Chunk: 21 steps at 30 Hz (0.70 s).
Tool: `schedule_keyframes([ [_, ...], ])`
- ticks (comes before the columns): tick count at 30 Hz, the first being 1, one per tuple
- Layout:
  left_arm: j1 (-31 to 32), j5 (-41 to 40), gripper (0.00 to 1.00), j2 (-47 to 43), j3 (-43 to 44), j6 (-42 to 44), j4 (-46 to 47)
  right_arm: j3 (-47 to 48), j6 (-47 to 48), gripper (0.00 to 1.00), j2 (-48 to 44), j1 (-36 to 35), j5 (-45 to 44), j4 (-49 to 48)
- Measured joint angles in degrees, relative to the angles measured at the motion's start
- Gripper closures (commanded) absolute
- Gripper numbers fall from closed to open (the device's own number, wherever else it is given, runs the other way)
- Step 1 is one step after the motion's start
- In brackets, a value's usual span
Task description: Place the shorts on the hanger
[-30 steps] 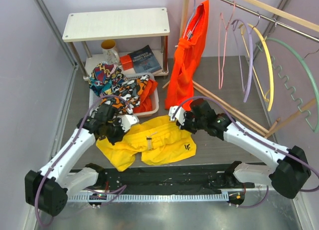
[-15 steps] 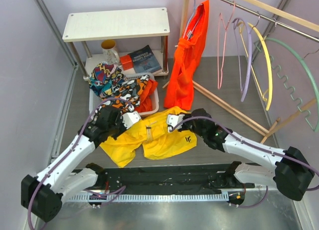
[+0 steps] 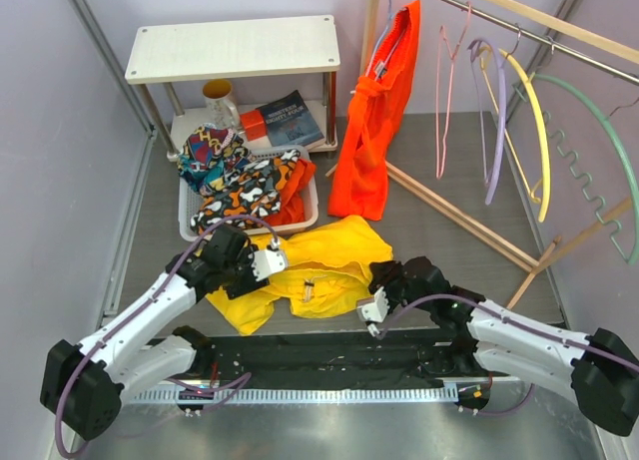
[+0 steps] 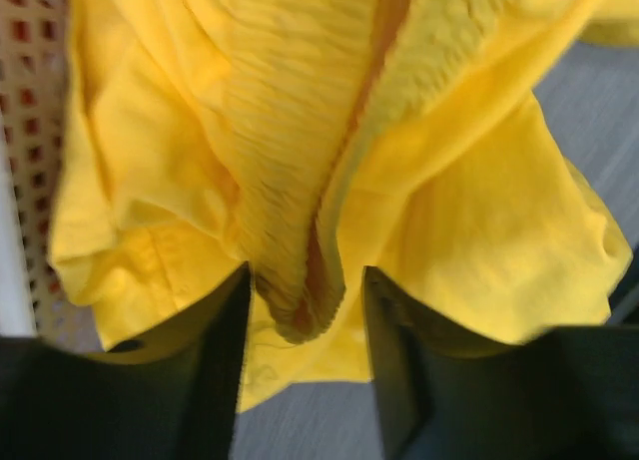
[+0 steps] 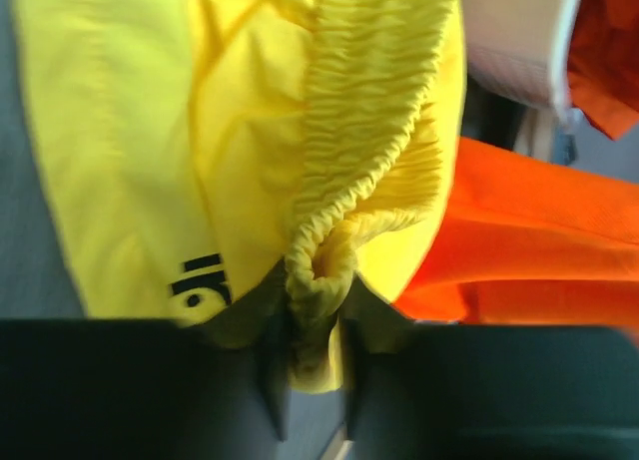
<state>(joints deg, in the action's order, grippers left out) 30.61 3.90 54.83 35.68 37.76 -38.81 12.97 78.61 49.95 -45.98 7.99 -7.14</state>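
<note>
Your shorts (image 3: 319, 265), thin bright yellow fabric with a ruched elastic waistband, lie bunched at the middle of the desk's near edge. Your left gripper (image 4: 305, 320) is opening around a waistband fold. Your right gripper (image 5: 315, 360) is opening around the gathered waistband's other end. The hanger (image 3: 442, 101), slim and pale pink, hangs from the rail toward the far right corner. A white perforated basket (image 3: 184, 213) toward the far left corner holds multicoloured patterned cloth (image 3: 235, 181).
</note>
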Motion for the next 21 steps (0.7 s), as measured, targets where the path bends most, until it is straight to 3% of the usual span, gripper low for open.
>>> schedule_keyframes([
  [1,0.0,0.6,0.38,-0.1,0.0,0.9,-1.3,-0.2,1.8,0.35,-1.3,-0.1,0.7,2.6],
  [3,0.1,2.6,0.34,-0.7,0.1,2.1,-5.1,0.0,4.7,0.27,-4.3,-0.1,2.1,7.0],
  [11,1.6,9.7,0.47,0.3,4.2,5.5,-17.5,5.2,13.2,0.3,-12.6,-0.2,6.3,27.8],
  [15,1.8,12.7,0.31,1.2,8.5,6.3,-21.9,7.3,14.4,0.15,-13.4,-0.2,7.0,35.0],
  [21,1.8,14.8,0.16,0.9,18.0,2.6,-23.7,17.3,6.6,0.08,-11.8,-0.3,8.0,39.3],
])
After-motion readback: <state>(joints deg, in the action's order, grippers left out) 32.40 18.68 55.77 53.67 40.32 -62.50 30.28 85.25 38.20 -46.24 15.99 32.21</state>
